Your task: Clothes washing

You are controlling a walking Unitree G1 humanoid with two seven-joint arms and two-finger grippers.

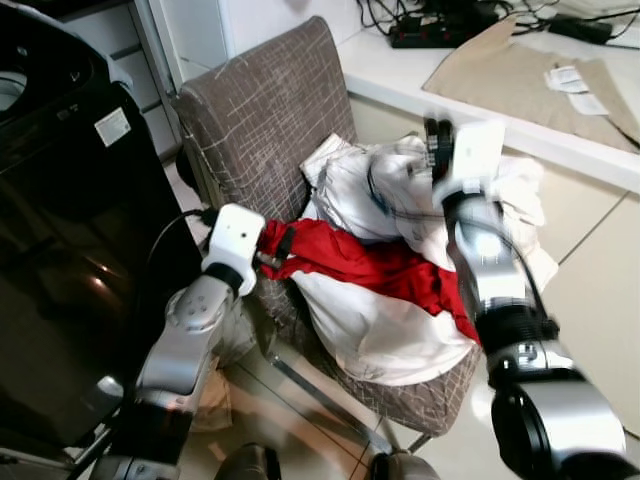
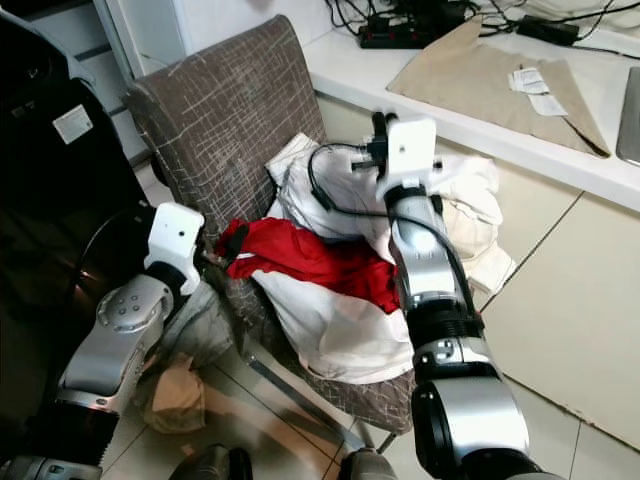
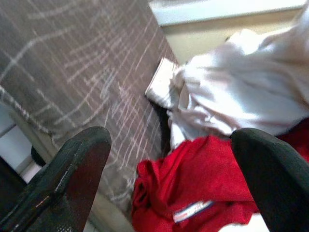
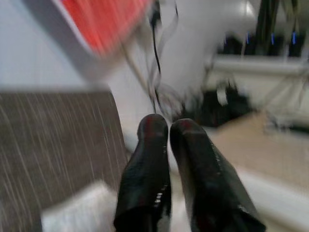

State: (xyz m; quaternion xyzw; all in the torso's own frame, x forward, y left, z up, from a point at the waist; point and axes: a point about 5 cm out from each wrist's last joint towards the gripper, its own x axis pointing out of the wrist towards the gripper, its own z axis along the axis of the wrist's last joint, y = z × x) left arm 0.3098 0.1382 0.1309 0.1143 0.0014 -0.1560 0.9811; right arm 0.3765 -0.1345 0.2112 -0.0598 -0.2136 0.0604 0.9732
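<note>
A red garment (image 1: 370, 265) lies across a heap of white clothes (image 1: 380, 335) on the seat of a grey-brown patterned chair (image 1: 260, 110). My left gripper (image 1: 275, 250) is at the red garment's near end by the chair's left edge. In the left wrist view its fingers (image 3: 77, 169) stand wide apart, open, with the red cloth (image 3: 193, 188) between and beyond them. My right gripper (image 1: 434, 140) is raised over the back of the white heap. Its two fingers (image 4: 149, 145) are pressed together, shut, with nothing seen between them.
A black washing machine (image 1: 70, 230) stands close on the left. Behind the chair runs a white counter (image 1: 420, 80) with a brown sheet (image 1: 520, 75) and a power strip (image 1: 440, 30). A crumpled paper bag (image 2: 175, 395) lies on the tiled floor by the chair's leg.
</note>
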